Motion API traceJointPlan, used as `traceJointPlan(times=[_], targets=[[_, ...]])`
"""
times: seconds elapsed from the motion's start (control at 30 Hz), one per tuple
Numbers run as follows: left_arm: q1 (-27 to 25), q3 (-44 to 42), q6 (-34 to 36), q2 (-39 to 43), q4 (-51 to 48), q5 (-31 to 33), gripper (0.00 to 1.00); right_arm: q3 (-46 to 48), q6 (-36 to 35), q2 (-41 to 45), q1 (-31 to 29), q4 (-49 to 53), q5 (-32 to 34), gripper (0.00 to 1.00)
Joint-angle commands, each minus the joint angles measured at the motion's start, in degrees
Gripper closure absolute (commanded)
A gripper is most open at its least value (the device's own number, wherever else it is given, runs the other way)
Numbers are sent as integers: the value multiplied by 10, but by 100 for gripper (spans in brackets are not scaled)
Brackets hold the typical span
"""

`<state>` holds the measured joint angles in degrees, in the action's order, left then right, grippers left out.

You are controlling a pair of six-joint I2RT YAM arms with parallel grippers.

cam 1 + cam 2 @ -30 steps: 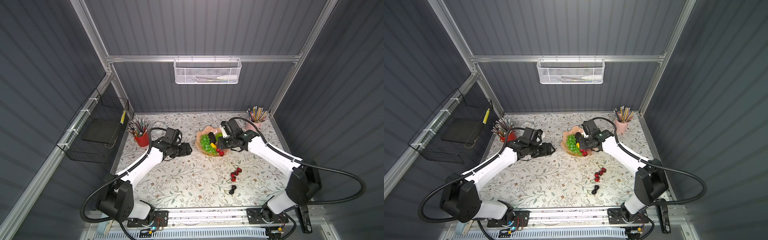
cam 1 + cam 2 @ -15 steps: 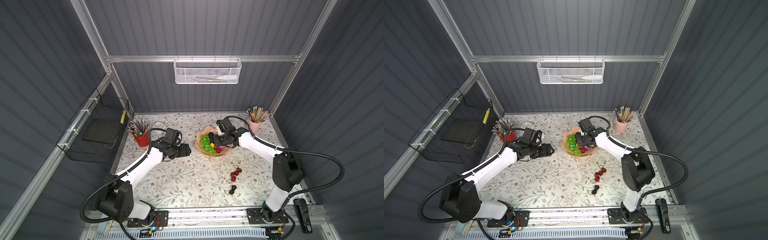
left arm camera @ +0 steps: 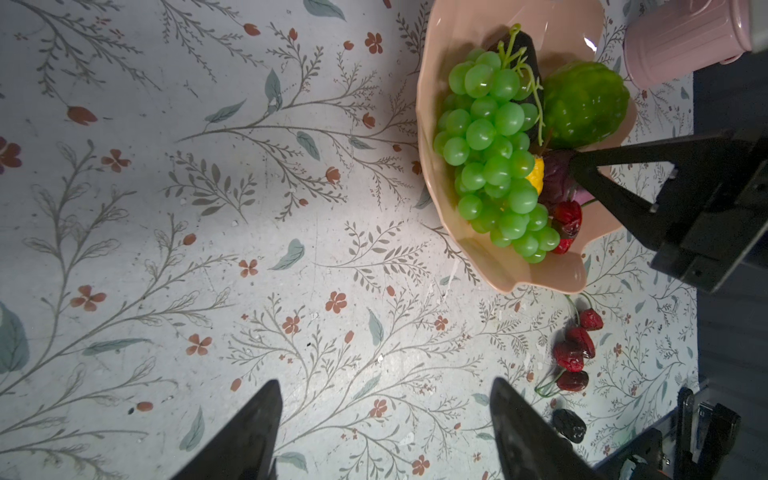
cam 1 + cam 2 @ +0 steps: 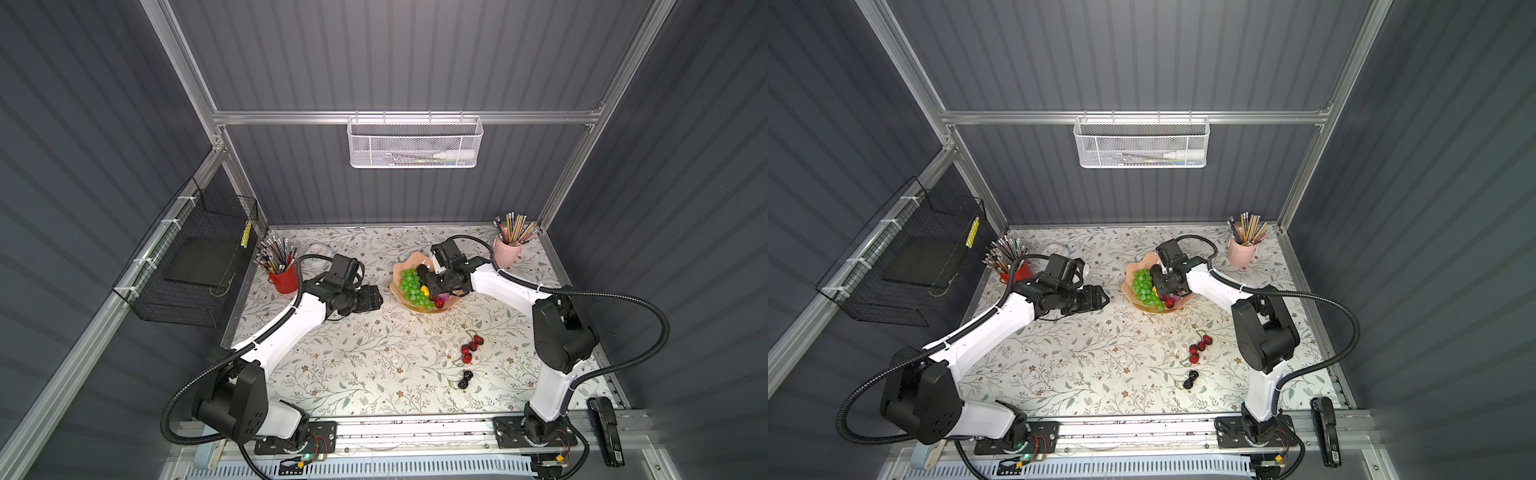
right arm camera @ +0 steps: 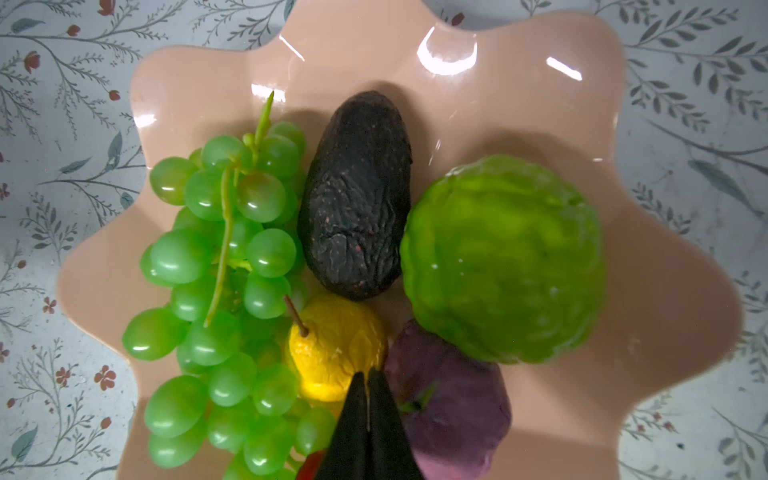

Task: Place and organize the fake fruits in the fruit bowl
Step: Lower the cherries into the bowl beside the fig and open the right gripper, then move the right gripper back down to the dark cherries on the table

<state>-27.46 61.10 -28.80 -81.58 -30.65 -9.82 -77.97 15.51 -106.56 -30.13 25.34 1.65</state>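
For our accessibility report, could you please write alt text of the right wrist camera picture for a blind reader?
View down into a salmon-pink fruit bowl holding a green grape bunch, a black avocado, a bumpy lime-green ball, a yellow pear and a purple fruit. The right gripper, almost shut, points between pear and purple fruit. Floral tablecloth surrounds the bowl.

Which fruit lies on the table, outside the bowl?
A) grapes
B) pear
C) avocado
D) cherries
D: in both top views, stemmed cherries lie on the table, apart from the bowl.
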Motion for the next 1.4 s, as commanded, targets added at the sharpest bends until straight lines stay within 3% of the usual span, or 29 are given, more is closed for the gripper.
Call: traceJointPlan(times=[0.0,0.3,0.5,0.67,0.83,1.1,1.37], targets=[[-5,18,-6,-8,-1,-2,21,-8,-18,11,1,9,9,80],[-5,24,-9,-22,4,-12,20,-22,-52,78,0,37,47,51],[-5,27,-4,-26,-7,-4,19,-2,-64,122,0,33,39,41],[-5,34,-1,-31,-12,1,19,0,-70,132,0,48,41,40],[-5,24,3,-20,-12,11,19,55,-65,202,-20,81,29,42],[-4,-24,0,6,14,40,19,167,16,273,-156,222,50,42],[-3,-25,-8,-4,29,28,19,214,79,253,-238,252,37,42]])
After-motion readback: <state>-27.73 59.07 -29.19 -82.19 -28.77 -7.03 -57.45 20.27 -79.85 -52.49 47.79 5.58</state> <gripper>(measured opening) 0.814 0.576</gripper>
